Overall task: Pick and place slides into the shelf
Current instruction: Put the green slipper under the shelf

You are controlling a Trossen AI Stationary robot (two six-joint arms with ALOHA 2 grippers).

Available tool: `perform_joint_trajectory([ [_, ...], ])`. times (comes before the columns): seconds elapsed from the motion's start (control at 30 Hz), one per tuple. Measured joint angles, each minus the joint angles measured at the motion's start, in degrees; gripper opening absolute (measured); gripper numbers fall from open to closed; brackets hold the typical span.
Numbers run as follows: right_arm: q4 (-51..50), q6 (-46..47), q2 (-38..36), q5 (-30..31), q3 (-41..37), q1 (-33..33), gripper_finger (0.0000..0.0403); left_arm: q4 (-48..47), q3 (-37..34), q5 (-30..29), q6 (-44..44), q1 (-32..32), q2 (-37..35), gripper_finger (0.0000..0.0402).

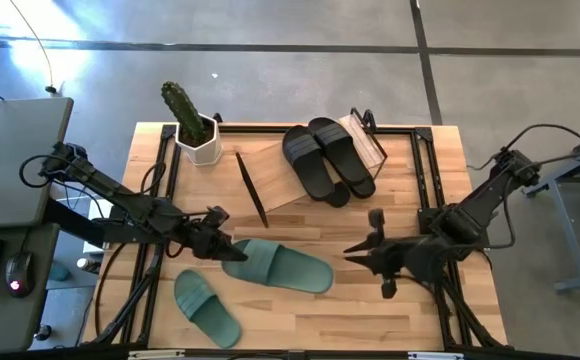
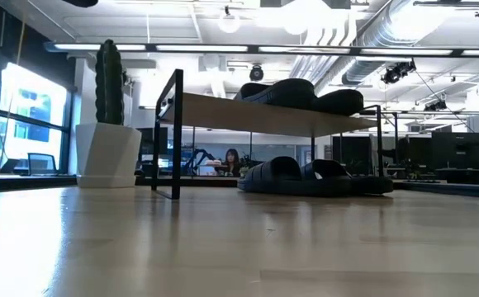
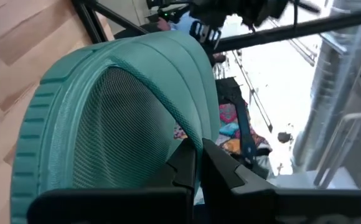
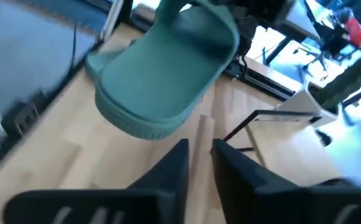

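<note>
At table centre, a green slide [image 1: 275, 265] is clamped at its strap by the left gripper [image 1: 218, 245], long axis toward the empty, slightly parted right gripper [image 1: 355, 253].

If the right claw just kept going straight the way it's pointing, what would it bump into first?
Most likely the green slide that the left gripper holds by its strap. The right gripper points across the table at its free end, with bare wood between them.

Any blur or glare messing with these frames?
Right wrist view: motion-smeared, the green slide soft-edged. Low view: bright windows and ceiling lights silhouette the shelf and black slides. Left wrist view: background blown out white. High view: evenly lit.
</note>
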Motion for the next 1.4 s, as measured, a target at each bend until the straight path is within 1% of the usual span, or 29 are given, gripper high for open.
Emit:
perform_joint_trajectory([
  [0.1, -3.7, -4.6, 4.4, 1.3, 5.2, 0.1, 0.0096, 0.7, 0.0, -1.0, -1.9, 0.0, 0.0, 0.0],
  [0.2, -8.7, -8.7, 8.7, 5.7, 9.8, 1.1, 0.0127, 1.5, 0.0, -2.4, -3.3, 0.0, -0.2, 0.0],
  [0.27, -12.4, -9.0, 11.2, 9.7, 12.3, 1.9, 0.0142, 2.2, 0.0, -2.6, -3.6, 1.0, -0.4, 0.0],
  [0.33, -16.7, -7.3, 12.9, 13.0, 14.5, 2.8, 0.0154, 2.3, 0.0, -1.7, -4.3, 2.4, -0.8, 0.0],
  [0.43, -21.4, -4.6, 14.2, 15.6, 16.5, 4.3, 0.0166, 2.3, 0.0, -0.1, -4.3, 4.7, -1.2, 0.0],
  [0.47, -21.9, -4.7, 14.4, 16.4, 16.6, 4.7, 0.0168, 2.4, 0.0, 1.3, -4.3, 5.8, -1.2, 0.0],
  [0.57, -21.3, -7.5, 15.1, 17.6, 16.6, 5.3, 0.0173, 4.4, 0.0, 4.7, -4.8, 7.9, -1.1, 0.0],
  [0.8, -21.0, -11.5, 16.0, 22.8, 16.7, 4.6, 0.0174, 5.3, 0.0, 8.2, -5.6, 10.3, -1.2, 0.0],
  [0.87, -20.9, -12.7, 15.9, 23.2, 16.7, 4.1, 0.0174, 5.0, 0.0, 8.4, -5.8, 10.3, -1.2, 0.0],
  [1.07, -19.2, -16.8, 15.9, 21.6, 16.7, 2.8, 0.0174, 5.2, 0.0, 8.5, -5.8, 10.2, -1.2, 0.0],
  [1.23, -14.9, -22.2, 15.9, 21.3, 16.7, 2.6, 0.0174, 5.3, 0.0, 8.8, -5.8, 10.2, -1.2, 0.0],
  [1.4, -13.2, -23.4, 15.9, 20.8, 16.7, 2.6, 0.0173, 5.3, 0.0, 8.6, -6.0, 10.2, -1.2, 0.0],
])
